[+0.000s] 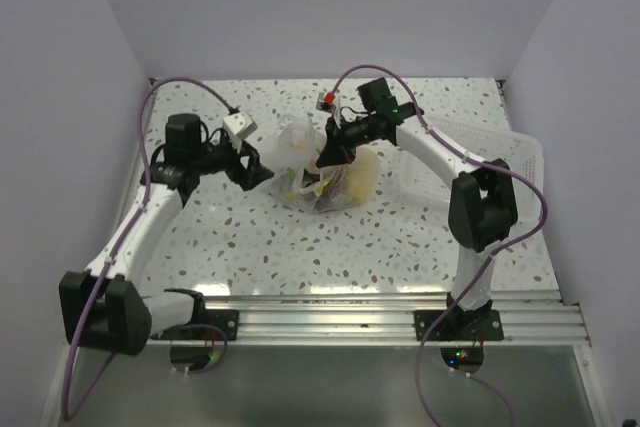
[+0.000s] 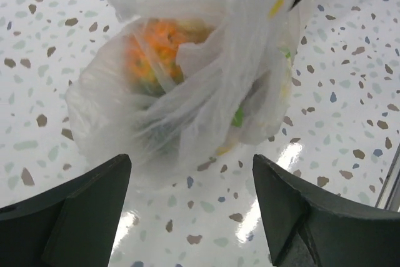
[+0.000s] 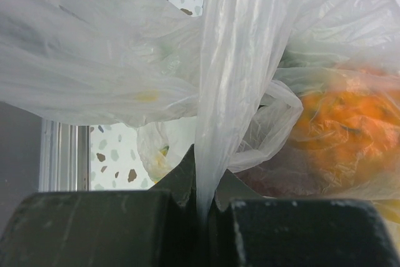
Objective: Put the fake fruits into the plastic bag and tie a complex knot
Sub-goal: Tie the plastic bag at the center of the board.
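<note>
The plastic bag (image 1: pixel 320 169) lies mid-table, its crinkled clear film covering the fake fruits. An orange fruit (image 2: pixel 156 51) shows through the film, and again in the right wrist view as an orange fruit (image 3: pixel 350 129) beside a dark reddish one. My right gripper (image 3: pixel 203 203) is shut on a twisted strand of the bag's neck (image 3: pixel 240 60), which rises straight out of its jaws. A loop of plastic (image 3: pixel 275 110) wraps that strand like a loose knot. My left gripper (image 2: pixel 190 173) stands open just short of the bag (image 2: pixel 187 92), nothing between its fingers (image 2: pixel 81 217).
A white slotted tray (image 1: pixel 505 162) stands at the right edge of the speckled table (image 1: pixel 260 237), behind the right arm. A metal rail (image 1: pixel 380 312) runs along the near edge. White walls close in the back and both sides.
</note>
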Robot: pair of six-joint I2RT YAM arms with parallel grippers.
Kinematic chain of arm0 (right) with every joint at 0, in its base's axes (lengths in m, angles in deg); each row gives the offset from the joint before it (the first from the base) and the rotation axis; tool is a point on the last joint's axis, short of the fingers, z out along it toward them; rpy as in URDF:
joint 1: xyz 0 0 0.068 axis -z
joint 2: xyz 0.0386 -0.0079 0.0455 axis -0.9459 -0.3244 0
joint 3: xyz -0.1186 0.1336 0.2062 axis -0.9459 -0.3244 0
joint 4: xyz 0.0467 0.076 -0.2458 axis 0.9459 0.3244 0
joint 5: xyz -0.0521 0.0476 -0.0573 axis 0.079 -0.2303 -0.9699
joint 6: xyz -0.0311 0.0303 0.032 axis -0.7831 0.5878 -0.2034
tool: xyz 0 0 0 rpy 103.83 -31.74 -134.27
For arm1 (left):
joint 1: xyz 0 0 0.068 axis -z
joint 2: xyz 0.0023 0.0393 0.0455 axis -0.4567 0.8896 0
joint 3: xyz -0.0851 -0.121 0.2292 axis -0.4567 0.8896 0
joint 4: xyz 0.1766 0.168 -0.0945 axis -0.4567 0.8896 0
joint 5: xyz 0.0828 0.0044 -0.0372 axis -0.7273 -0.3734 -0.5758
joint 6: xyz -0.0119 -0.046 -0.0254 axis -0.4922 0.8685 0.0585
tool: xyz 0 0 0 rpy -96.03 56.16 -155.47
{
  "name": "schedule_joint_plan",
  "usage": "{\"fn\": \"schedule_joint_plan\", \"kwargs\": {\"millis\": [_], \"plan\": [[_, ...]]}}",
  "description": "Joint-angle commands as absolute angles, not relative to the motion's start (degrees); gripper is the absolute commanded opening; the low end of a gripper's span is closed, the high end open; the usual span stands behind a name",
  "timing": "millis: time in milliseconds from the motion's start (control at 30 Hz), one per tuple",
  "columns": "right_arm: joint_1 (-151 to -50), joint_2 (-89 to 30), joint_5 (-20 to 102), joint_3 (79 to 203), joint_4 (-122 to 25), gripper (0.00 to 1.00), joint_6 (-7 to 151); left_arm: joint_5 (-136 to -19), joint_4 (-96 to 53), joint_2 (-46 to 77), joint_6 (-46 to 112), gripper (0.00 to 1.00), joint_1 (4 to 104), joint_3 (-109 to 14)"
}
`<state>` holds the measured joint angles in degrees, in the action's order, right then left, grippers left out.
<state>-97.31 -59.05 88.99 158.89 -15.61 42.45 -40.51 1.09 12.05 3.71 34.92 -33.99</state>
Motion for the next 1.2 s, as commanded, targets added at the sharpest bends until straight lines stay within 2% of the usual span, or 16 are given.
{"fn": "schedule_joint_plan", "kwargs": {"millis": [0, 67, 133, 167, 267, 500, 600, 633, 833, 867, 1033, 1067, 1167], "plan": [[-97.53, -56.31, 90.85, 159.35, -17.94, 0.00, 45.84, -52.34, -14.35, -1.67, 16.98, 0.85, 36.57, -22.13], [-97.61, -56.31, 91.12, 158.83, -18.30, 0.00, 46.03, -55.91, -20.21, -9.16, 17.91, 0.90, 40.60, -15.80], [-97.61, -56.13, 91.38, 158.56, -19.18, 0.00, 46.47, -56.19, -23.39, -10.06, 16.77, 0.86, 42.11, -14.36], [-97.62, -56.04, 91.03, 158.38, -19.36, 0.00, 46.73, -57.15, -24.79, -9.71, 17.12, 0.81, 42.20, -14.27], [-97.61, -55.78, 91.11, 158.38, -19.45, 0.00, 47.44, -57.86, -28.21, -8.92, 18.35, 0.77, 42.21, -13.57], [-97.61, -56.31, 91.56, 158.21, -21.20, 0.00, 48.40, -62.16, -38.42, -2.34, 25.11, 0.79, 46.25, -11.45], [-97.62, -56.83, 91.82, 158.73, -21.64, 0.00, 48.93, -61.02, -43.34, 0.74, 25.74, 0.76, 47.74, -11.54], [-97.70, -56.83, 91.99, 158.91, -21.56, 0.00, 48.93, -60.50, -44.83, 1.54, 25.74, 0.74, 48.09, -11.11], [-97.62, -57.01, 93.13, 158.56, -22.87, 0.00, 50.07, -58.30, -52.92, 8.39, 26.26, 0.39, 50.46, -11.54], [-97.70, -56.92, 93.22, 158.47, -23.31, 0.00, 50.25, -58.21, -53.97, 9.88, 26.70, 0.36, 50.81, -11.89], [-97.97, -56.75, 93.84, 158.21, -24.45, 0.00, 50.78, -59.88, -56.79, 13.49, 26.70, 0.39, 52.49, -12.77], [-97.97, -56.75, 94.45, 158.12, -24.63, 0.00, 50.69, -60.23, -57.41, 14.72, 26.53, 0.45, 52.49, -12.95], [-98.05, -56.66, 94.98, 157.77, -25.33, 0.00, 50.78, -60.15, -59.25, 17.18, 25.91, 0.54, 52.58, -13.39]]}}
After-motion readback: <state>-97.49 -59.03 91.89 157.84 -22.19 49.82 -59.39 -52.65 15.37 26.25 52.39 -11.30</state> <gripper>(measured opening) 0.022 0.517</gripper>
